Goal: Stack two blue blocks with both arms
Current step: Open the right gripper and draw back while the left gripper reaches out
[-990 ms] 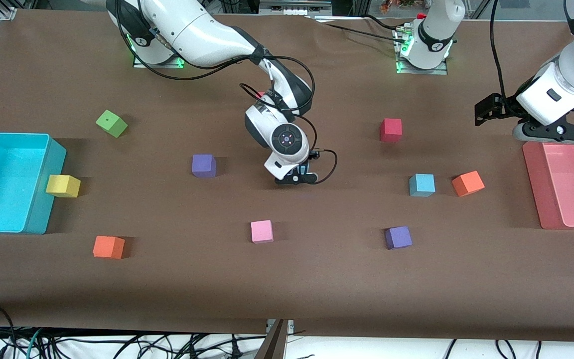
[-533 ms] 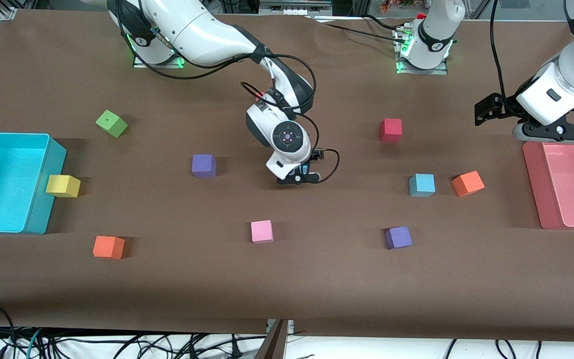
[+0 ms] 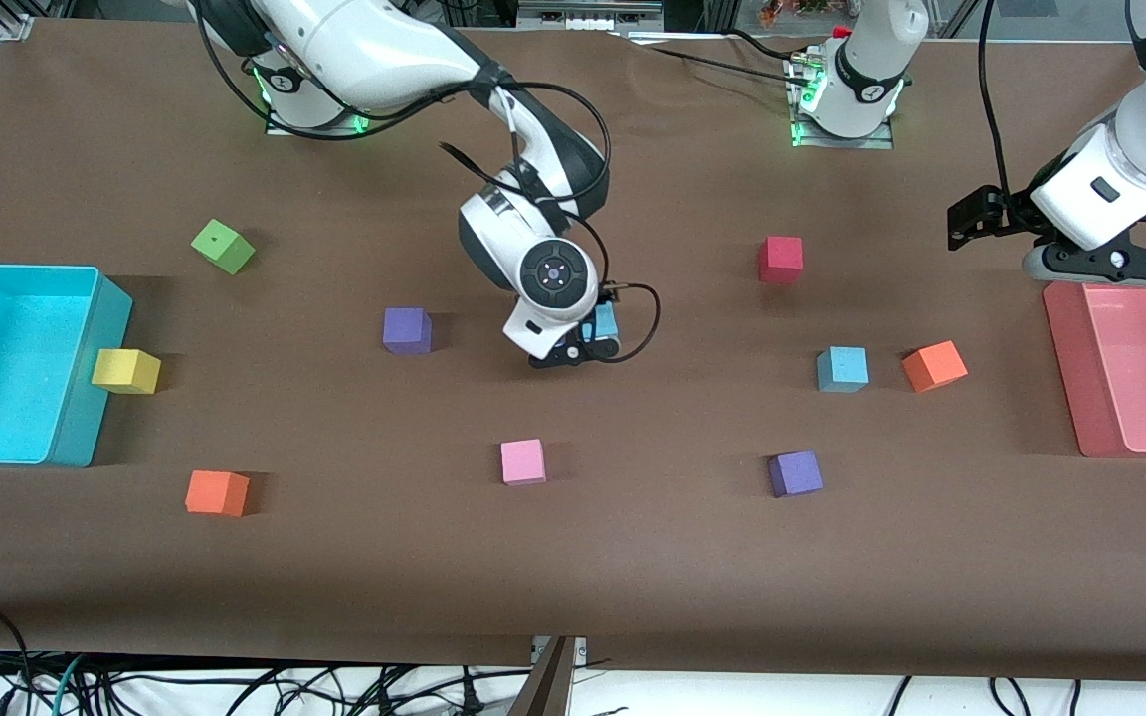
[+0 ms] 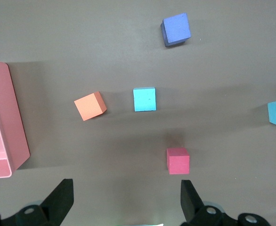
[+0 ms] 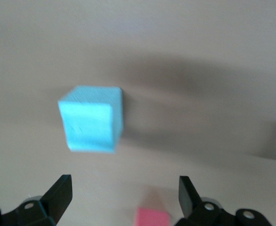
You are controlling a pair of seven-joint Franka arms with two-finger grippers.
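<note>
Front view: the right gripper (image 3: 573, 353) hangs low at mid-table, jaws wide and empty, a sky-blue block (image 3: 606, 320) just beside it. The left gripper (image 3: 971, 219) waits over the pink tray (image 3: 1065, 368).

Left wrist view: fingers (image 4: 62, 200) spread wide; second blue block (image 4: 144, 99) between orange cube (image 4: 89, 105) and red cube (image 4: 178, 160).

Right wrist view: blue block (image 5: 92, 118) sits untouched ahead of the spread fingers (image 5: 60, 193).

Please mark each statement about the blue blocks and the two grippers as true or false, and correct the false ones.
1. The right gripper is open. True.
2. The right gripper holds a blue block. False: the block sits free on the table.
3. The two blue blocks are already stacked. False: the second blue block lies apart, beside an orange block.
4. The left gripper is open. True.
5. The left gripper holds a red block. False: it is empty.
</note>
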